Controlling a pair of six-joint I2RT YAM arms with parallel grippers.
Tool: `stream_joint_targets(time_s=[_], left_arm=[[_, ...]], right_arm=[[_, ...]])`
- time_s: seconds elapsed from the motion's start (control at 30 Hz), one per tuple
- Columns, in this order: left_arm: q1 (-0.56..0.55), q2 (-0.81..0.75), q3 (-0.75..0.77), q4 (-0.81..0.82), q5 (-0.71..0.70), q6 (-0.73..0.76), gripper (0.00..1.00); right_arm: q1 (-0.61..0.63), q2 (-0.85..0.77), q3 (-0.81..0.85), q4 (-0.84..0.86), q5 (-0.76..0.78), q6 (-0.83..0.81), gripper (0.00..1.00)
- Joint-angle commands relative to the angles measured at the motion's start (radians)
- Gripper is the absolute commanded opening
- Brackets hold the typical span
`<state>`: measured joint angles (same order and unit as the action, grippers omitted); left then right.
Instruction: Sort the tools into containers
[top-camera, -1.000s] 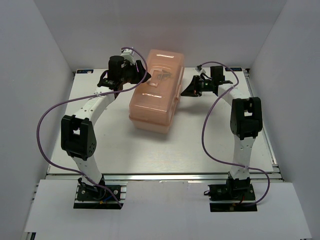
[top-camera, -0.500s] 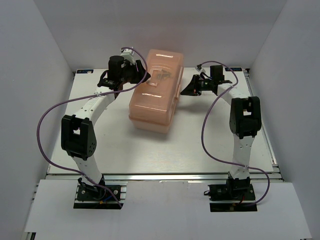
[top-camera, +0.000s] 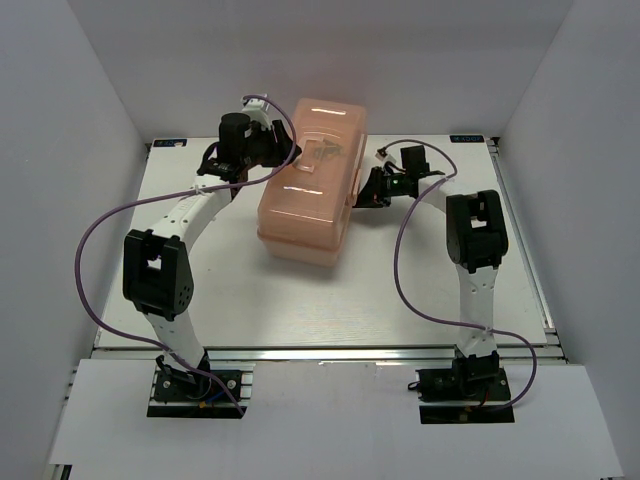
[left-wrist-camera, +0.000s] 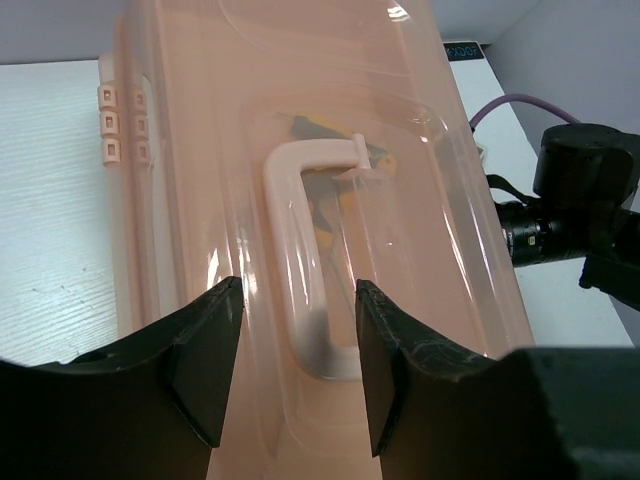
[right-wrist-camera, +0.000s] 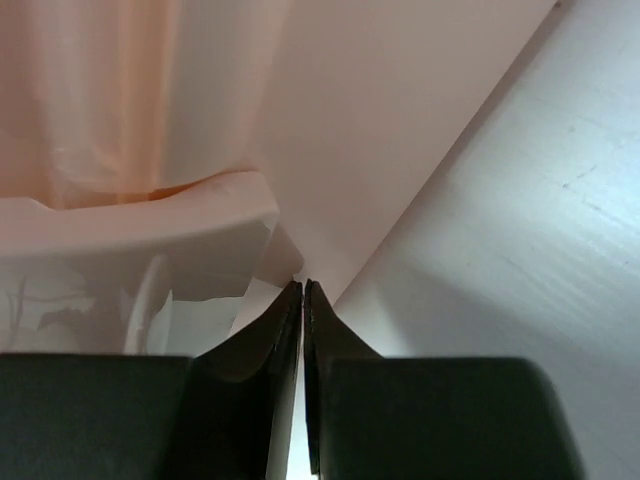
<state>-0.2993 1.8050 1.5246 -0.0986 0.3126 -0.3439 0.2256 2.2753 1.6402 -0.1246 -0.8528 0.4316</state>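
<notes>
**Top external view.** The salmon-pink toolbox (top-camera: 305, 190) stands towards the far middle of the table (top-camera: 250, 290) with its translucent lid (top-camera: 315, 150) down. I see no loose tool on the bare table around it, so I judge the sorting itself finished. What remains is, at most, securing or moving the box. The left gripper (top-camera: 272, 150) hangs over the left part of the lid, and the right gripper (top-camera: 358, 197) sits low against the box's right side.

**Left wrist view.** The left gripper (left-wrist-camera: 297, 335) is moderately spread and holds nothing. Its two dark fingers (left-wrist-camera: 205, 360) stand either side of the pale handle (left-wrist-camera: 300, 250), which lies flat in its recess in the lid. I cannot tell whether they touch the lid. Through the plastic I make out dark and yellow shapes, the tools (left-wrist-camera: 312, 127), inside the box beneath the handle.

**Right wrist view.** The right gripper (right-wrist-camera: 302, 290) is pressed closed, its tips together with nothing between them. The tips point just under a pale ledge (right-wrist-camera: 140, 225) of the box, close above the table. I cannot tell whether this ledge is the latch, or whether the tips touch it.
</notes>
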Motion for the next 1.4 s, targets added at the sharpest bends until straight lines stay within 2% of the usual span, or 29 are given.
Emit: stream_joint_targets(time_s=[0.0, 0.07, 0.17, 0.27, 0.33, 0.4, 0.6, 0.73, 0.8, 0.83, 0.93, 1.13, 1.37], left_arm=[[-0.083, 0.068, -0.063, -0.228, 0.094, -0.038, 0.58], [-0.083, 0.062, -0.057, -0.230, 0.082, -0.050, 0.59], [-0.080, 0.057, -0.029, -0.237, 0.039, -0.073, 0.60], [-0.067, 0.051, 0.005, -0.240, -0.004, -0.113, 0.61], [-0.054, 0.042, 0.032, -0.247, -0.038, -0.130, 0.62], [-0.038, 0.028, 0.049, -0.245, -0.070, -0.150, 0.63], [0.025, -0.028, 0.124, -0.283, -0.193, -0.159, 0.69], [0.058, -0.120, 0.091, -0.302, -0.242, -0.147, 0.73], [0.063, -0.215, 0.008, -0.296, -0.268, -0.136, 0.80], [0.063, -0.257, -0.032, -0.287, -0.271, -0.133, 0.80], [0.065, -0.435, -0.226, -0.236, -0.271, -0.132, 0.94], [0.065, -0.766, -0.553, -0.176, -0.198, -0.141, 0.98], [0.065, -1.080, -0.774, -0.142, -0.167, -0.150, 0.98]], right_arm=[[0.040, -0.046, 0.029, 0.031, -0.017, -0.045, 0.10], [0.034, -0.074, 0.020, 0.008, 0.006, -0.073, 0.13], [0.002, -0.120, 0.009, -0.058, 0.069, -0.149, 0.22], [-0.028, -0.186, -0.020, -0.110, 0.124, -0.244, 0.37], [-0.052, -0.220, -0.031, -0.148, 0.167, -0.333, 0.58], [-0.072, -0.272, -0.052, -0.211, 0.202, -0.396, 0.89], [-0.106, -0.450, -0.166, -0.293, 0.253, -0.576, 0.89], [-0.106, -0.579, -0.224, -0.308, 0.316, -0.637, 0.89], [-0.108, -0.617, -0.200, -0.381, 0.331, -0.650, 0.89], [-0.106, -0.641, -0.186, -0.392, 0.343, -0.636, 0.89], [-0.106, -0.713, -0.215, -0.380, 0.380, -0.576, 0.89], [-0.106, -0.810, -0.267, -0.349, 0.432, -0.472, 0.89], [-0.106, -0.829, -0.252, -0.349, 0.543, -0.439, 0.90]])
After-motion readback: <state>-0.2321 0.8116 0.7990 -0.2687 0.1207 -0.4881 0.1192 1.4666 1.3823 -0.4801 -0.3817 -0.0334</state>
